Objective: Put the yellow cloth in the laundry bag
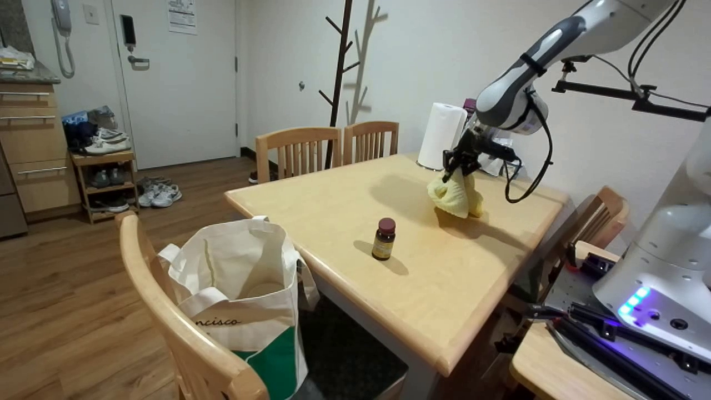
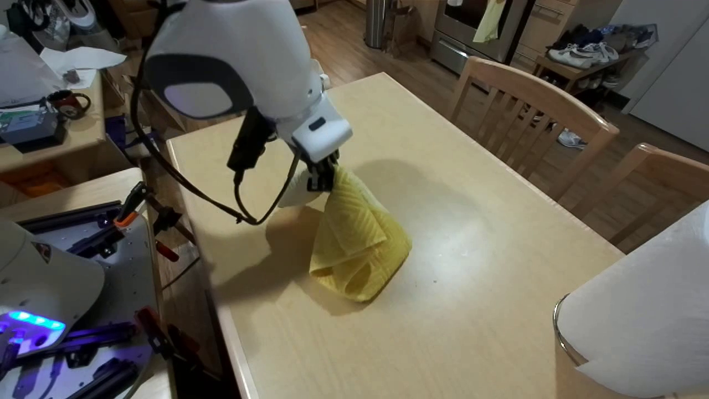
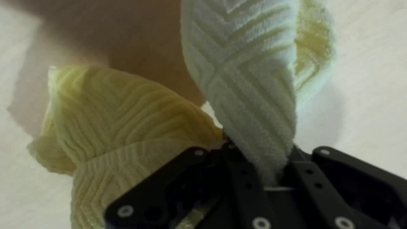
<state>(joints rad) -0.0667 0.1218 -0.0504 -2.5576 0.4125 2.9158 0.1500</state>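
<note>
The yellow cloth (image 1: 452, 195) hangs crumpled from my gripper (image 1: 460, 171) over the table in both exterior views. The cloth (image 2: 357, 244) falls in folds below the gripper (image 2: 325, 176). I cannot tell whether its lowest edge touches the table. In the wrist view a bunched part of the cloth (image 3: 248, 73) is pinched between the fingers of the gripper (image 3: 259, 156), and looser folds hang at the left. The laundry bag (image 1: 253, 325), white canvas with a green patch, stands upright with its mouth open beside the table's edge. It is out of view elsewhere.
The wooden table (image 1: 333, 194) carries a small dark bottle with a red-brown cap (image 1: 384, 240) between cloth and bag. A paper towel roll (image 1: 441, 136) stands behind the gripper. A chair back (image 1: 183, 333) rises beside the bag; other chairs (image 1: 300, 136) line the far side.
</note>
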